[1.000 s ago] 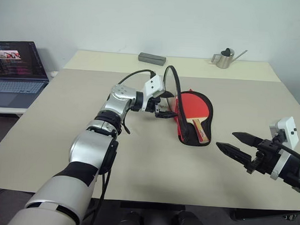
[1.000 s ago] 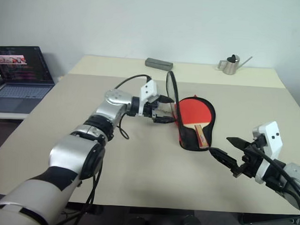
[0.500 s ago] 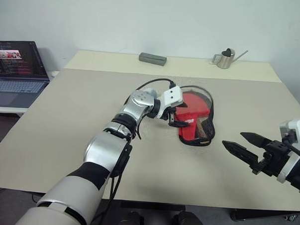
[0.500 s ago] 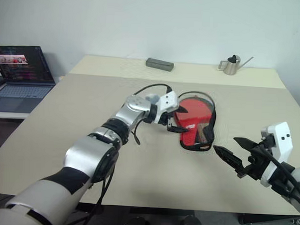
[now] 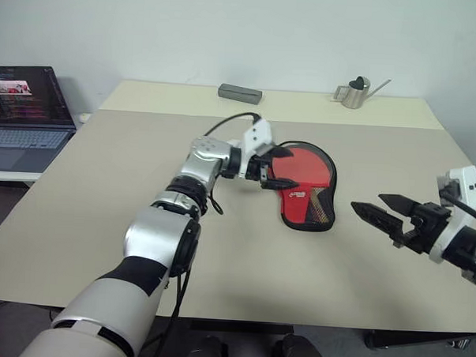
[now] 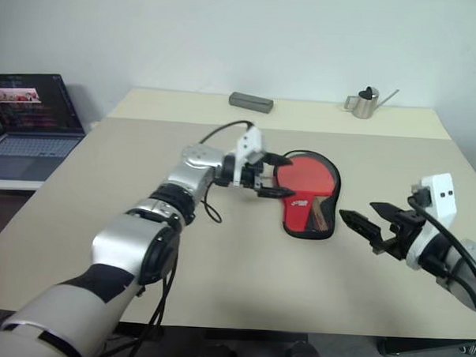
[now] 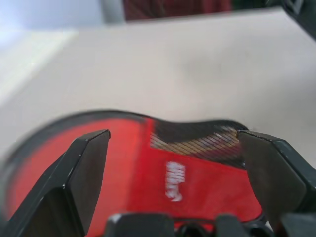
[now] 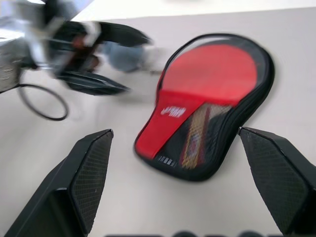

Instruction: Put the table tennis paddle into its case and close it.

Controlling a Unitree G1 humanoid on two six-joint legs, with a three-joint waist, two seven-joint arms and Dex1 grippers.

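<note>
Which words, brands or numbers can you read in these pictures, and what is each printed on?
None can be read for certain.
White lettering on the red front of the case: too blurred to read.
Text on the laptop screen: too small to read.

The light-wood handle of the table tennis paddle (image 8: 194, 134) shows only dimly through the black mesh panel of the red and black paddle-shaped zip case (image 8: 207, 103); its round face shows through the clear upper window. The white lettering (image 7: 174, 180) is too blurred to read. At nine o'clock, the dark open laptop (image 5: 23, 114) is cut by the frame edge, its screen illegible.
</note>
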